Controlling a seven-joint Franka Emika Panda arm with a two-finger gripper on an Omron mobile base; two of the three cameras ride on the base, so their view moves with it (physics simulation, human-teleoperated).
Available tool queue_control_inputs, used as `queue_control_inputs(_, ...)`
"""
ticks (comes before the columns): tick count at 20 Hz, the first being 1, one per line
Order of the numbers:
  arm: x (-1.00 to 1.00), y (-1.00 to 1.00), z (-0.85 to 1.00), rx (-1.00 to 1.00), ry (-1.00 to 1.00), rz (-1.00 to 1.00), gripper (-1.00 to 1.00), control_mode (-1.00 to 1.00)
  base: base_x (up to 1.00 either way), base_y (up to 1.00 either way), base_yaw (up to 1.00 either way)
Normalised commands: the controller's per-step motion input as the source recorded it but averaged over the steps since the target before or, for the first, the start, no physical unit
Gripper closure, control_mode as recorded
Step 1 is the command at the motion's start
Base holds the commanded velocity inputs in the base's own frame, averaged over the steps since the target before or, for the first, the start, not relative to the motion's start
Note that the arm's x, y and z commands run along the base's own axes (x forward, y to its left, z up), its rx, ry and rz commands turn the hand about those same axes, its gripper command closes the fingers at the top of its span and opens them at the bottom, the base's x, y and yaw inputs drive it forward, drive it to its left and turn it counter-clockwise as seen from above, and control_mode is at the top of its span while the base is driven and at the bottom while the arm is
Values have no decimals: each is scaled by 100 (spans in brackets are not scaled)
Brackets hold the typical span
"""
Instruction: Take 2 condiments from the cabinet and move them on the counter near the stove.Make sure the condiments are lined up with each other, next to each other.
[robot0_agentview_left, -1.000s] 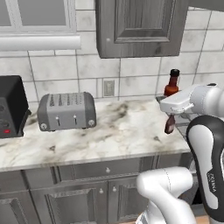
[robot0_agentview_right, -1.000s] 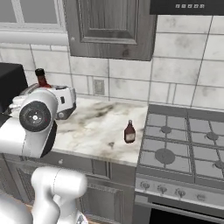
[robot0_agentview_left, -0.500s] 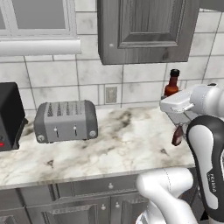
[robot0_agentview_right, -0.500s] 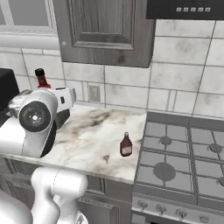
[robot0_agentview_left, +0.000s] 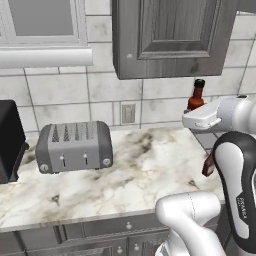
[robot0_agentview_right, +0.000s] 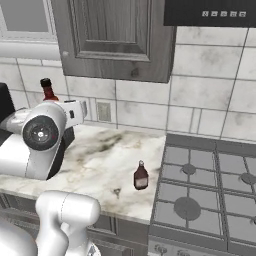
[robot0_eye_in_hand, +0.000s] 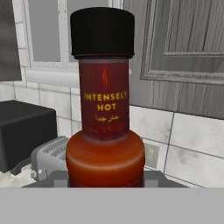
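Hand: the gripper (robot0_agentview_left: 200, 119) squeezes the red bottle (robot0_eye_in_hand: 104, 131), high over the counter (robot0_agentview_left: 130, 170).
Red bottle: stands up straight in the gripper, cap on top.
Dark bottle (robot0_agentview_right: 141, 176): on the counter, just beside the stove (robot0_agentview_right: 210, 200).

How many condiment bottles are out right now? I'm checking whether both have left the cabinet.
2. The red bottle with the black cap is held up in the gripper, above the counter. The squat dark bottle stands on the counter beside the stove.

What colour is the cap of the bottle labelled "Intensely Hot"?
Black; the hand view shows the cap best.
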Motion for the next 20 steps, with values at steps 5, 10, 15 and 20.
queue_control_inputs(5,0,0,0,0,0,0,100,100,18,0,0)
queue_control_inputs(10,0,0,0,0,0,0,100,100,0,0,0)
queue_control_inputs(15,0,0,0,0,0,0,100,100,7,0,0)
queue_control_inputs(20,0,-16,-5,0,-2,3,100,-100,8,-6,3)
